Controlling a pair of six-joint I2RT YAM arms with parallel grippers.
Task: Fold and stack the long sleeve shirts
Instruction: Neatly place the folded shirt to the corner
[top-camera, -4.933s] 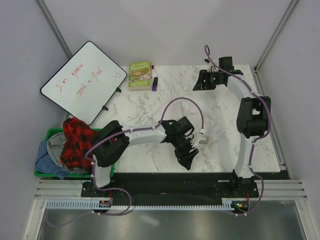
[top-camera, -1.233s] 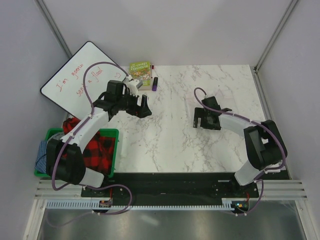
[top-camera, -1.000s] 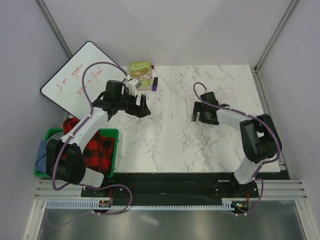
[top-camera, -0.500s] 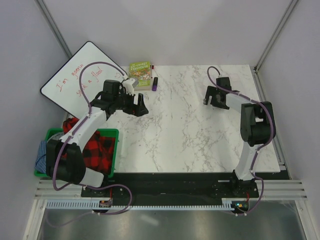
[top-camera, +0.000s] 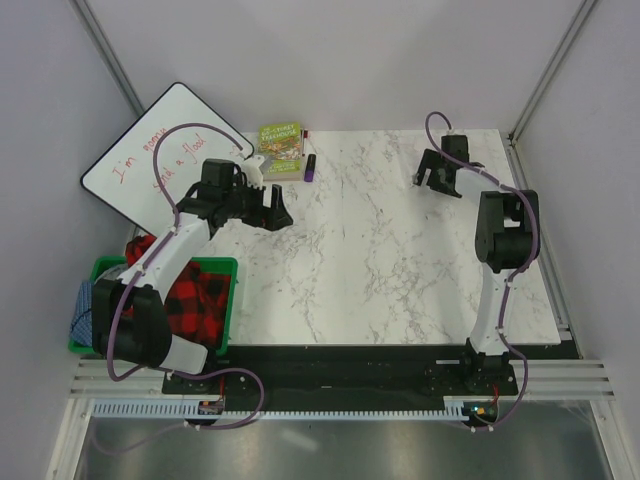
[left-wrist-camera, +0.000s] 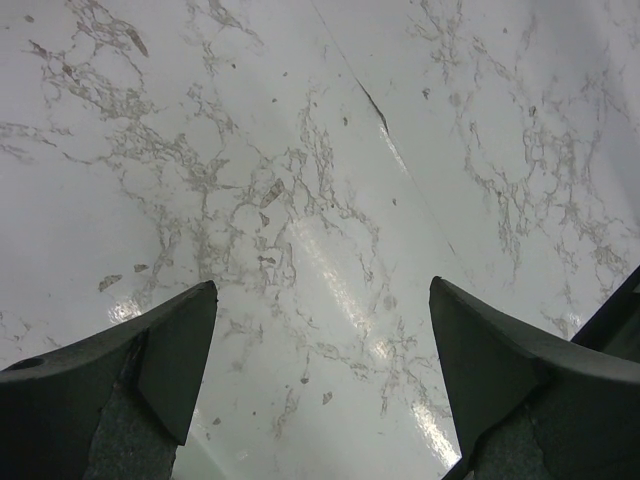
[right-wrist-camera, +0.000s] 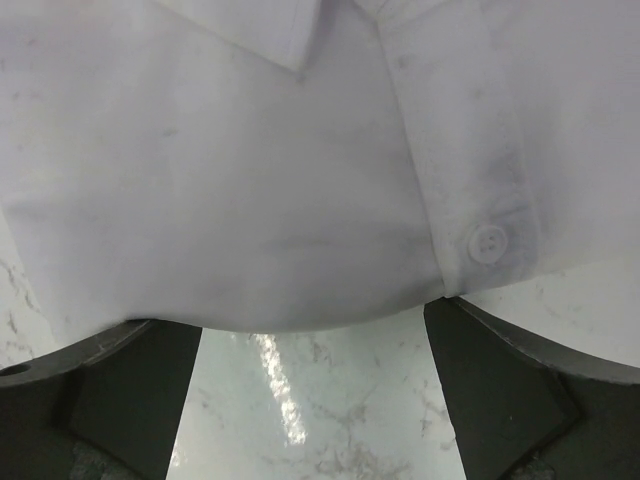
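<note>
A plain white collared button-front shirt (right-wrist-camera: 250, 180) fills the upper part of the right wrist view, its lower edge lying across the tips of my right gripper (right-wrist-camera: 310, 322). That gripper is open, jaws wide apart, with marble showing between them. In the top view the right gripper (top-camera: 437, 172) is at the far right of the table, and I cannot make out the white shirt there. My left gripper (top-camera: 270, 212) is open and empty over bare marble at the left; it also shows in the left wrist view (left-wrist-camera: 321, 287).
A green bin (top-camera: 228, 266) at the left table edge holds red plaid cloth (top-camera: 197, 297) and blue cloth (top-camera: 86, 320). A whiteboard (top-camera: 160, 160), a green book (top-camera: 280, 148) and a purple marker (top-camera: 309, 168) lie at the back left.
My right gripper has moved slightly right at the back right of the table. My left gripper has moved well left and toward the back and opened wider.
</note>
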